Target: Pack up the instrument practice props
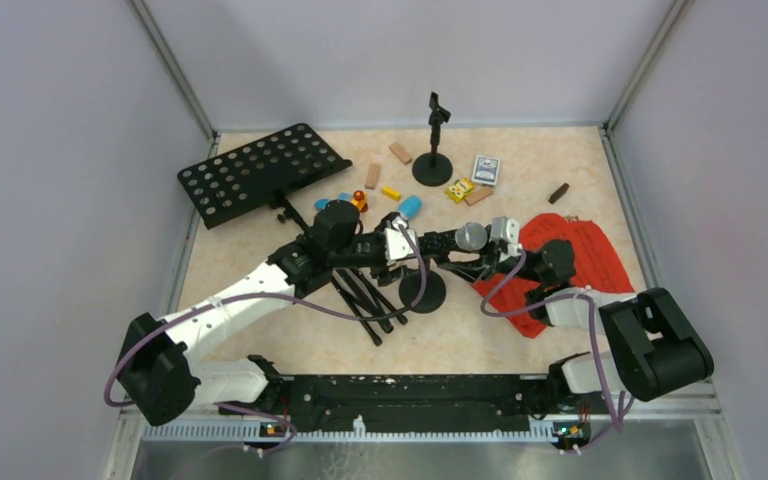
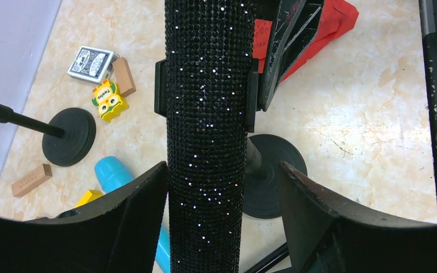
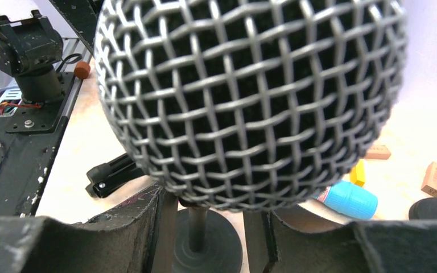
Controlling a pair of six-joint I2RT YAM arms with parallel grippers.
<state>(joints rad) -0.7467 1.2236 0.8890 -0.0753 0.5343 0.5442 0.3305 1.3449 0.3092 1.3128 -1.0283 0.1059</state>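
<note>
The black silver-headed microphone (image 1: 460, 238) lies level in the clip of a round-based mic holder (image 1: 422, 292) at mid table. My left gripper (image 1: 405, 245) is open around its glittery handle (image 2: 207, 142); the left finger touches it and the right one stands apart. My right gripper (image 1: 487, 258) sits under the mesh head (image 3: 250, 102), its jaws either side of the holder's stem (image 3: 196, 224); the head hides their grip. The blue microphone (image 1: 410, 207) lies nearby. The second holder (image 1: 433, 165) stands at the back. The music desk (image 1: 260, 172) and tripod legs (image 1: 365, 295) lie left. The red cloth bag lies right.
A card pack (image 1: 486, 169), a yellow toy block (image 1: 458, 190), wooden blocks (image 1: 401, 152) and a small brown block (image 1: 558, 193) lie at the back. The colourful toy vehicle (image 1: 358, 200) sits by the desk. Walls close in three sides.
</note>
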